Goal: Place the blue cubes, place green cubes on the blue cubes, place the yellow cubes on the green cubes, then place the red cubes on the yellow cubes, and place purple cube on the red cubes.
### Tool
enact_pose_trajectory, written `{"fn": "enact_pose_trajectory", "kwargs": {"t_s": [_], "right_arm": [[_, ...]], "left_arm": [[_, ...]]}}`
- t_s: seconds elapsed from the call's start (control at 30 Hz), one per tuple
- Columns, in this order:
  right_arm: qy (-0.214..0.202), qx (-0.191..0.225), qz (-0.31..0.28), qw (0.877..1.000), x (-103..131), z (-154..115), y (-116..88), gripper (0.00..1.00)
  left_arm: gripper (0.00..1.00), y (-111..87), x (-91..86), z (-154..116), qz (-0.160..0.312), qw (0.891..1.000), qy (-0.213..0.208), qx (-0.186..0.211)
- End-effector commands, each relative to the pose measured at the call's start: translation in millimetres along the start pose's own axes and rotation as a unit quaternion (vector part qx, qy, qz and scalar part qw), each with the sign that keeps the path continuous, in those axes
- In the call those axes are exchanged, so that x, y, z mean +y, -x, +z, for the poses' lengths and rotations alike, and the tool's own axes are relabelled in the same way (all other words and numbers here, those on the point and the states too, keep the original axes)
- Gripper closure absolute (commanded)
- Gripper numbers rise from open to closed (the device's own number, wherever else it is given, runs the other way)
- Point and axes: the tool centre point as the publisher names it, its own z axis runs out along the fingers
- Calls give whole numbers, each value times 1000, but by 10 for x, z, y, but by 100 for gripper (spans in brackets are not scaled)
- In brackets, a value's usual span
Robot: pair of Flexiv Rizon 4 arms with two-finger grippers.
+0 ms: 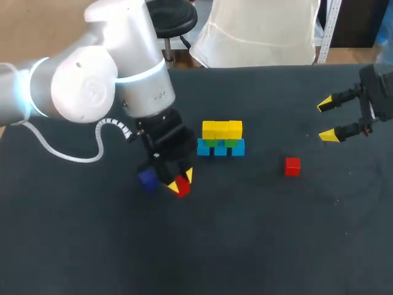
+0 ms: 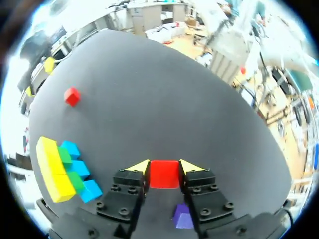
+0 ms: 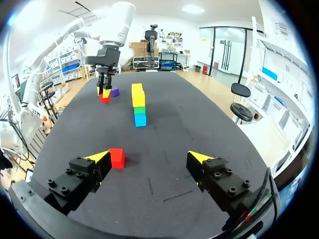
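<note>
Clamping a red cube (image 2: pixel 164 175), the left gripper (image 1: pixel 181 181) sat near the stack's (image 1: pixel 221 139) left end, the right gripper (image 1: pixel 325 121) spread wide.

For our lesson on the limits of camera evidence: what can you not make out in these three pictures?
Head view: the left gripper covers part of its red cube and part of the purple cube.
Right wrist view: the stack stands end-on, hiding cubes per layer.
Head view: the edge cuts off the right gripper behind its fingers.
</note>
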Motion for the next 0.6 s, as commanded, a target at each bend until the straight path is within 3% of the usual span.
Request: {"fn": "enact_pose_trajectory", "kwargs": {"t_s": [0.03, 0.23, 0.6], "right_arm": [[1, -1, 0, 1000, -11, 8, -5, 0], [1, -1, 0, 1000, -11, 8, -5, 0], [1, -1, 0, 1000, -11, 8, -5, 0]], "left_arm": [[100, 109, 41, -186, -28, 1000, 7, -2], [100, 246, 196, -399, -96, 995, -5, -3], [100, 276, 477, -766, -163, 985, 56, -14]]}}
